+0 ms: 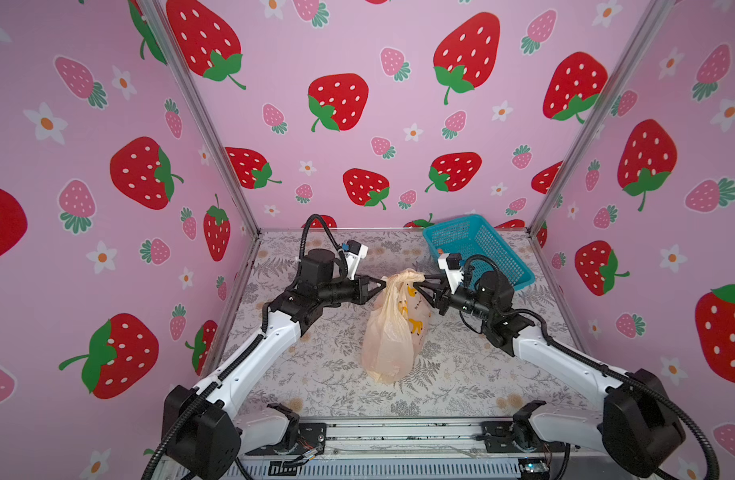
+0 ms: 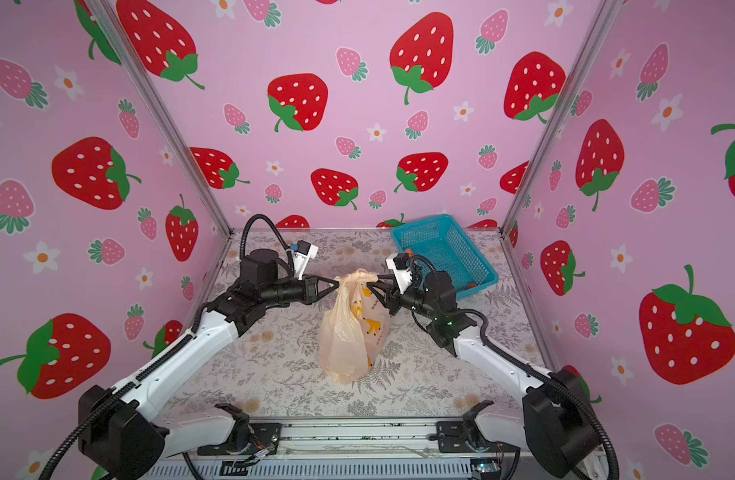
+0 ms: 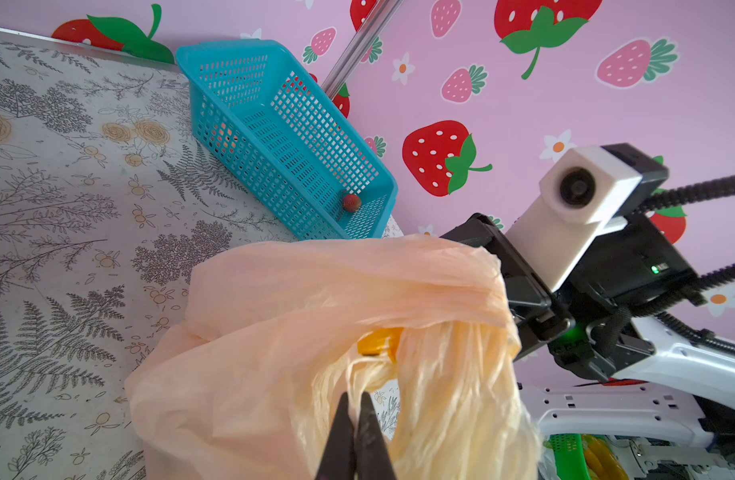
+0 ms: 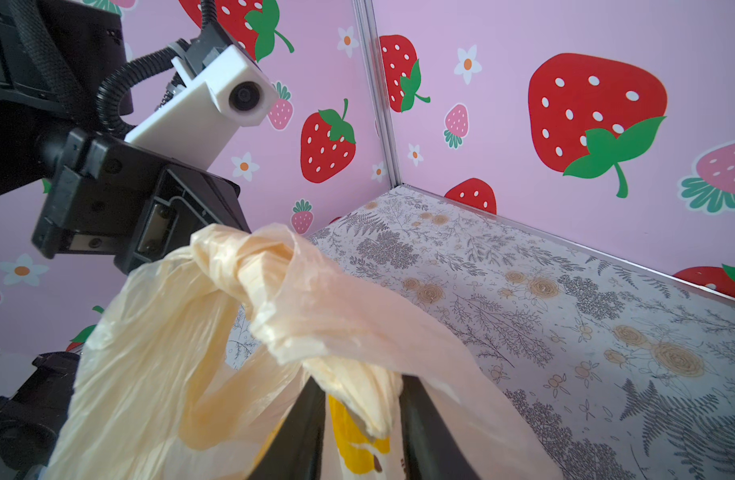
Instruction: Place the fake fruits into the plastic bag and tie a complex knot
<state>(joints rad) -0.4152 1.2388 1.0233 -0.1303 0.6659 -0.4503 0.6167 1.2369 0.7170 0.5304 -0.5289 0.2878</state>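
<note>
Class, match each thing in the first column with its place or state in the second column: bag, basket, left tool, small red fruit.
Column one:
1 bag
2 basket
3 left tool
4 fruit

Column two:
a lying in the basket
b pinched shut on bag plastic
c standing in the middle of the table, top gathered
d at the back right corner

Pairs: 1-c; 2-d; 3-b; 4-a
</note>
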